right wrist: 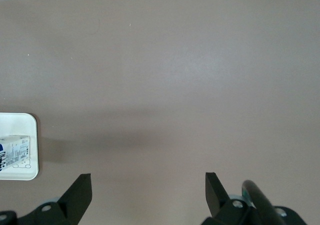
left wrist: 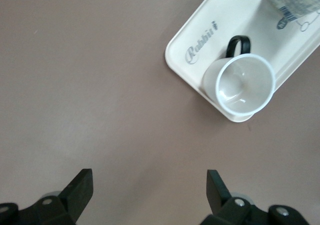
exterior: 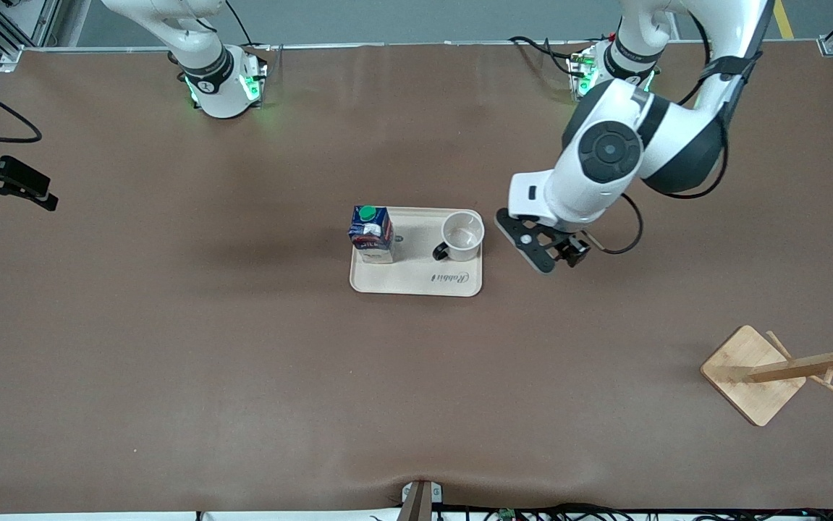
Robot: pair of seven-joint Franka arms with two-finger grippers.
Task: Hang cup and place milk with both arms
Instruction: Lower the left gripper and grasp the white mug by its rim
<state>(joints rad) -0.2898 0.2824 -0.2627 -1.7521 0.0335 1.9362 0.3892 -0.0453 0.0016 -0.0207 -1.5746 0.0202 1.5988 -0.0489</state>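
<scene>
Cream plastic tray (exterior: 416,278) mid-frame holds white black-handled mug (exterior: 462,235) and dark blue green-capped milk carton (exterior: 372,233); left gripper (left wrist: 149,190) open beside tray; right gripper (right wrist: 148,190) open, waiting at frame's left edge; bamboo mug rack (exterior: 785,369) lower right, bare brown table (exterior: 242,376) between.

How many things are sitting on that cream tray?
2. The milk stands at the tray's end toward the right arm; the cup stands upright at the end toward the left arm, its black handle pointing toward the milk. Nothing else shows on it.
</scene>
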